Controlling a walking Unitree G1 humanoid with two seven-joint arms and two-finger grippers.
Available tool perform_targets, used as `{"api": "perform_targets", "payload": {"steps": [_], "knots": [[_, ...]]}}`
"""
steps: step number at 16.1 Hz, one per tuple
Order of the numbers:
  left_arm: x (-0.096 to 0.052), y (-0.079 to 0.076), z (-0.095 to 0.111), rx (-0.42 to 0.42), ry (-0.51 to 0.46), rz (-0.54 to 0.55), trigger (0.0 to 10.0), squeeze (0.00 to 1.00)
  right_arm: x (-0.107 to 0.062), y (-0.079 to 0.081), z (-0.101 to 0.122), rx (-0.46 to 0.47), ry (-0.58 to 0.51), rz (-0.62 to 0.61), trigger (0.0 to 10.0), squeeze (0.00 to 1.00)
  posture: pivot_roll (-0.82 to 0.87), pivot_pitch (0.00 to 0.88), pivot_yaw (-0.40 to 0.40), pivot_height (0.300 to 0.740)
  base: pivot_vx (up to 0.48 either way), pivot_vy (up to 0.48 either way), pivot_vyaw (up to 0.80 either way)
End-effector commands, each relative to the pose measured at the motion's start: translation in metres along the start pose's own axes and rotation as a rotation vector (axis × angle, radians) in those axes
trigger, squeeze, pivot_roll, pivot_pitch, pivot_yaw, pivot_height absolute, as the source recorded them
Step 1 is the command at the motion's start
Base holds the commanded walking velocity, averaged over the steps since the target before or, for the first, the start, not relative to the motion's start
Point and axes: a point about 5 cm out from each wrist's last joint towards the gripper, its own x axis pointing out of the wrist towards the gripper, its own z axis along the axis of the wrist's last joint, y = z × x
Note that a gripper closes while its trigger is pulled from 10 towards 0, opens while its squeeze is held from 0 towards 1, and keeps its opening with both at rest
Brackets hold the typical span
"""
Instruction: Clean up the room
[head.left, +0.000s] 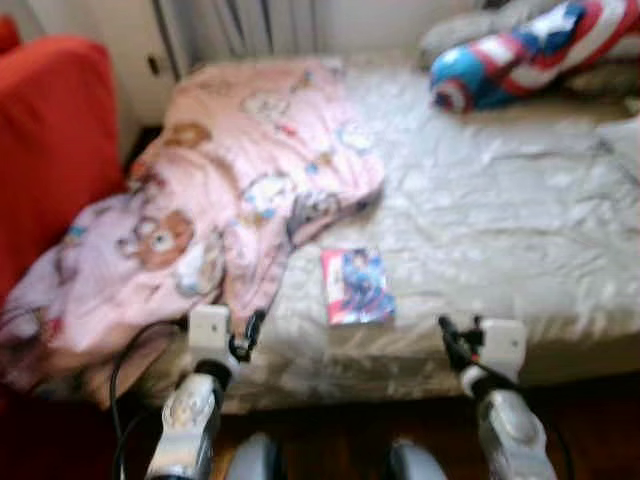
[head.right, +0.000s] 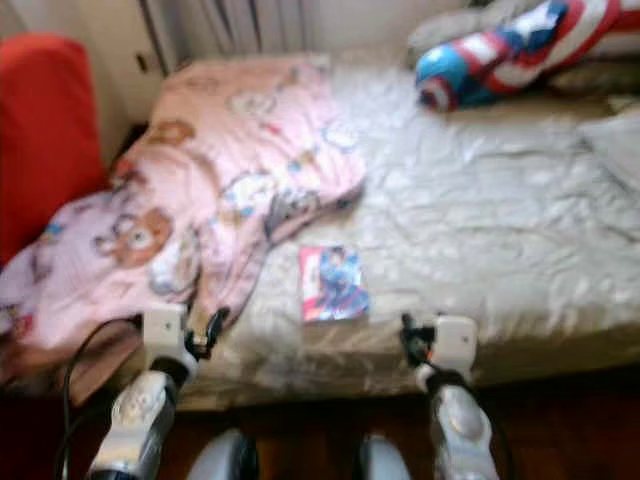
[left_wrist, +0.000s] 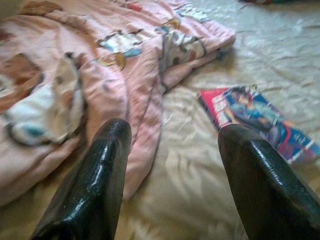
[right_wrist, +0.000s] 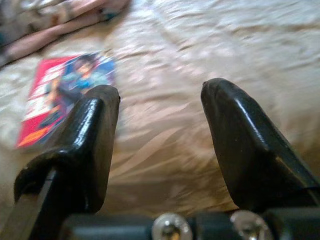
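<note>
A bed with a wrinkled pale sheet (head.left: 480, 210) stands in front of me. A pink blanket with bear prints (head.left: 230, 190) lies rumpled over its left half and hangs off the near left corner. A red and blue comic book (head.left: 356, 286) lies flat near the bed's front edge. My left gripper (head.left: 247, 338) is at the front edge beside the hanging blanket, open and holding nothing. My right gripper (head.left: 452, 340) is at the front edge to the right of the comic book (right_wrist: 65, 90), also open and holding nothing.
A red, white and blue shield-patterned cushion (head.left: 530, 50) lies at the far right of the bed by grey pillows (head.left: 470, 30). A red armchair (head.left: 45, 140) stands at the left. Curtains (head.left: 240, 25) hang behind the bed. Dark wooden floor (head.left: 330, 440) lies below.
</note>
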Motion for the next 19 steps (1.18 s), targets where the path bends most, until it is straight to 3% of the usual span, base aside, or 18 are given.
{"api": "perform_targets", "payload": {"steps": [1, 7, 11, 19], "knots": [[-0.0024, 0.0095, 0.0012, 0.015, 0.001, 0.022, 10.0, 0.00, -0.0001, 0.0077, -0.0023, 0.025, 0.003, 0.016, 10.0, 0.00, -0.01, 0.118, 0.008, 0.634, 0.000, 0.000, 0.00], [-0.0020, 0.0071, 0.0013, 0.012, -0.003, 0.017, 10.0, 0.00, 0.0007, 0.0088, -0.0016, 0.001, 0.004, 0.040, 10.0, 0.00, -0.01, 0.119, 0.005, 0.634, 0.000, 0.000, 0.00], [-0.0021, 0.0065, 0.0013, 0.012, -0.002, 0.012, 10.0, 0.00, 0.0003, 0.0104, -0.0017, 0.003, 0.003, 0.047, 10.0, 0.00, -0.01, 0.118, 0.006, 0.634, 0.000, 0.000, 0.71], [-0.0012, 0.0053, 0.0011, 0.017, 0.005, 0.003, 10.0, 0.00, 0.0008, 0.0092, -0.0005, 0.031, -0.004, 0.034, 10.0, 0.00, -0.02, 0.111, 0.012, 0.634, 0.000, 0.000, 0.00]]}}
